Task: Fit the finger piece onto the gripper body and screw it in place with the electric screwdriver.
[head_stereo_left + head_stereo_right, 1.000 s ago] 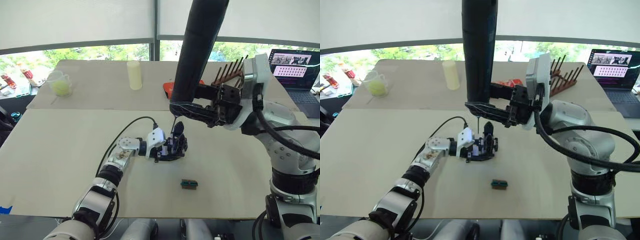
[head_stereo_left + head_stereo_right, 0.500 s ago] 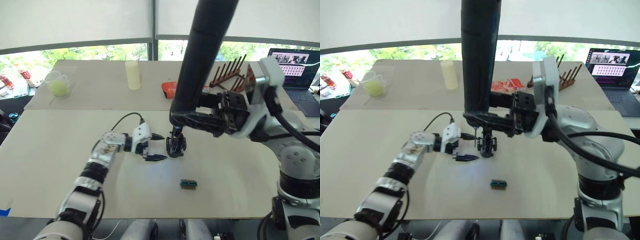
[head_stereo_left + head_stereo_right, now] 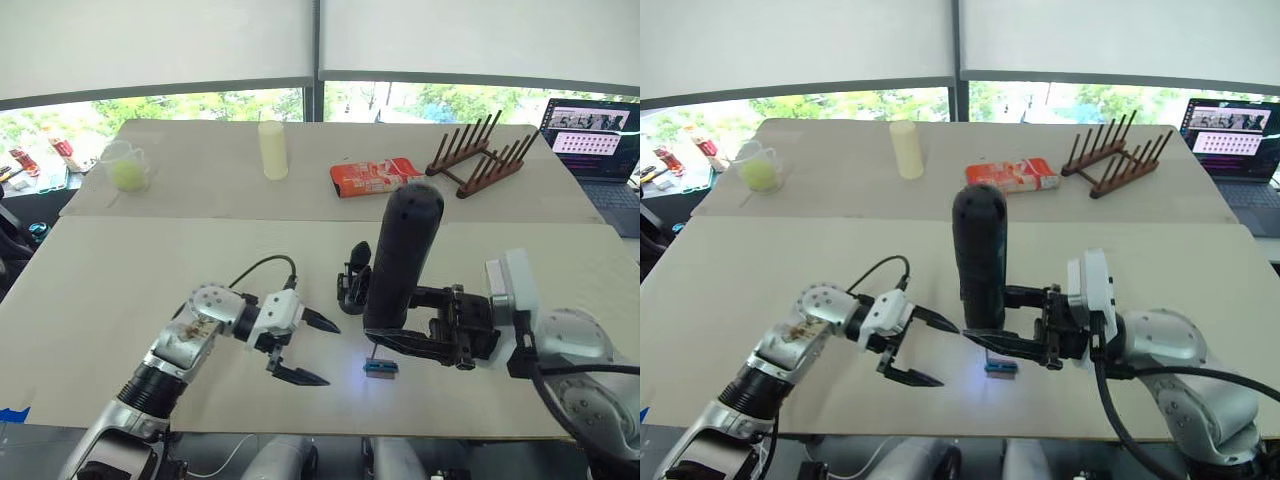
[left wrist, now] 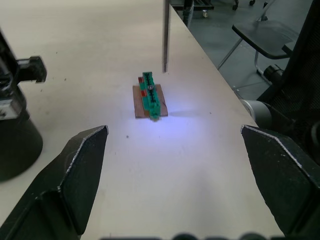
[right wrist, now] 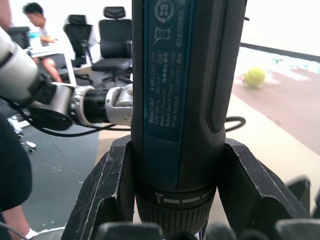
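Your right gripper (image 3: 425,335) grips the electric screwdriver (image 3: 400,262) upright — left gripper (image 3: 308,349), at its nine o'clock, gapes empty.

Left gripper (image 3: 308,349) spread wide, empty; right gripper (image 3: 415,338) apparently clamped around the screwdriver.

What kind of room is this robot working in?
Probably an office or lab used for robot trials. An open laptop sits at the edge of the wide beige worktable, black swivel office chairs stand behind it, and a seated person works at a desk nearby.
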### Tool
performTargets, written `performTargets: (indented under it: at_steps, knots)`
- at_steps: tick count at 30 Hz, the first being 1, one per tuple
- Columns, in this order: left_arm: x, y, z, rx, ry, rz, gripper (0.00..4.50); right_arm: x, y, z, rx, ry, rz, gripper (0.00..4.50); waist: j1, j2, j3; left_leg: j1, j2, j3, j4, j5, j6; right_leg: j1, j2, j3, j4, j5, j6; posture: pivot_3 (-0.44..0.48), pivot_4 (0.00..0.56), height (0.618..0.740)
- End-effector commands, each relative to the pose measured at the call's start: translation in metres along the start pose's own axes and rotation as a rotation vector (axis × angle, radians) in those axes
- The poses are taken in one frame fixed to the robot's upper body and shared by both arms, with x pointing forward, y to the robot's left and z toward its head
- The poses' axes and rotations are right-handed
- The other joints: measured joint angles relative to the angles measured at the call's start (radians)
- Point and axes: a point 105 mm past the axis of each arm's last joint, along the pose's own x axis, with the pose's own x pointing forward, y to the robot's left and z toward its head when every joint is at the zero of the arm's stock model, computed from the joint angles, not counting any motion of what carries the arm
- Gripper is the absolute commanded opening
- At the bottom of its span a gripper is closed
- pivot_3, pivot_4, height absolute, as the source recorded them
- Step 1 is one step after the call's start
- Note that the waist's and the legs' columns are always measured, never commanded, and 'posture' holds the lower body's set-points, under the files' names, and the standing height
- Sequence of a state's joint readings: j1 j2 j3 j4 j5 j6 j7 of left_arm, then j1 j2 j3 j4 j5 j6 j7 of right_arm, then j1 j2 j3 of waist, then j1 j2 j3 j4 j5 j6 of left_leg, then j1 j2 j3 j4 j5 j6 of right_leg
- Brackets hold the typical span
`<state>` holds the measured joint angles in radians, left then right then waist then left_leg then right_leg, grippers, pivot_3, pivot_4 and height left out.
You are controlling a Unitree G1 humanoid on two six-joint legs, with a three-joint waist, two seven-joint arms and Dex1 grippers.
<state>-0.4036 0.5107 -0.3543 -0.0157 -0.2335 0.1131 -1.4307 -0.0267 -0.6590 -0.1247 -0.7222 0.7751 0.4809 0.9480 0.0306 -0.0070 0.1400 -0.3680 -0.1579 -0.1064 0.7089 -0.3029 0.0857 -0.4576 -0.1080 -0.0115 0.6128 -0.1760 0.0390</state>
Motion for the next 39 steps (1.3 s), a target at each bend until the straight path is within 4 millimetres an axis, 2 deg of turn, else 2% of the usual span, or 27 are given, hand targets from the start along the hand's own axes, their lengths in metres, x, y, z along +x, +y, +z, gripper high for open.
performTargets:
  at_steps: [1, 9, 16, 39]
  knots:
    - [0.012, 0.003, -0.005, 0.047, 0.000, 0.019, 4.50, 0.003, 0.008, 0.012, -0.113, -0.047, -0.016, 1.91, 0.002, 0.000, 0.000, 0.000, 0.000, 0.000, 0.000, 0.000, 0.000, 0.000, 0.000, 0.000, 0.000, 0.000, 0.000, 0.000, 0.150, 0.740]
    - [0.023, 0.007, -0.012, 0.064, 0.000, 0.011, 4.50, 0.005, 0.007, 0.017, -0.113, -0.062, -0.063, 1.91, 0.008, 0.000, 0.000, 0.000, 0.000, 0.001, 0.000, 0.000, 0.000, 0.000, 0.000, 0.000, 0.000, 0.000, 0.000, 0.000, 0.150, 0.740]
    - [0.027, 0.012, -0.010, 0.072, -0.010, 0.013, 4.50, 0.002, 0.001, 0.016, -0.107, -0.053, -0.113, 1.91, 0.010, 0.000, 0.000, 0.000, -0.001, 0.001, 0.000, 0.000, 0.000, 0.001, 0.000, 0.000, -0.001, 0.000, 0.000, 0.000, 0.150, 0.740]
    - [0.028, 0.015, -0.007, 0.090, -0.018, 0.006, 4.50, -0.008, 0.006, 0.007, -0.074, -0.024, -0.157, 1.91, 0.009, 0.000, 0.000, 0.000, 0.000, 0.001, 0.000, 0.000, 0.000, 0.001, 0.000, 0.000, 0.000, 0.000, 0.000, 0.000, 0.150, 0.740]
